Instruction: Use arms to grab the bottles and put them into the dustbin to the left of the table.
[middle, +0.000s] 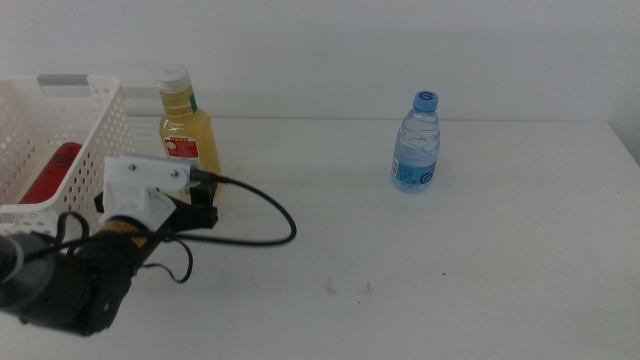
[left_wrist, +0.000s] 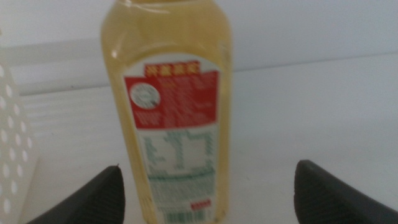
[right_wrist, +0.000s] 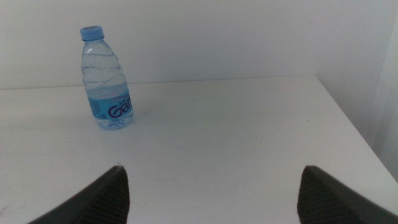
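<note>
Middle view puts the left gripper (middle: 203, 205) in the lower left of the frame, right at the foot of the yellow juice bottle (middle: 188, 128), which stands upright just beside the right wall of the dustbin (middle: 98, 120) at the left edge. In the left wrist view the jaws are spread wide, and the juice bottle (left_wrist: 174, 112) rises between them, closer to one jaw than the other, with neither jaw clearly touching it. Its long axis is vertical, so the jaws would meet it across the lower body, below the red part of the label.

Inside the dustbin a red can (middle: 55, 170) already lies on its side. The water bottle (middle: 417, 143) with the blue cap stands upright in the upper right of centre on the table (middle: 450, 290), well apart from the left arm.

The right gripper does not show in the middle view; its wrist view shows its jaws spread and nothing between them, with the water bottle (right_wrist: 106, 78) well ahead and off to one side.

By my judgement the left arm is the nearer one for the juice bottle, and the coming move turns on centring the bottle between the jaws before they close.
</note>
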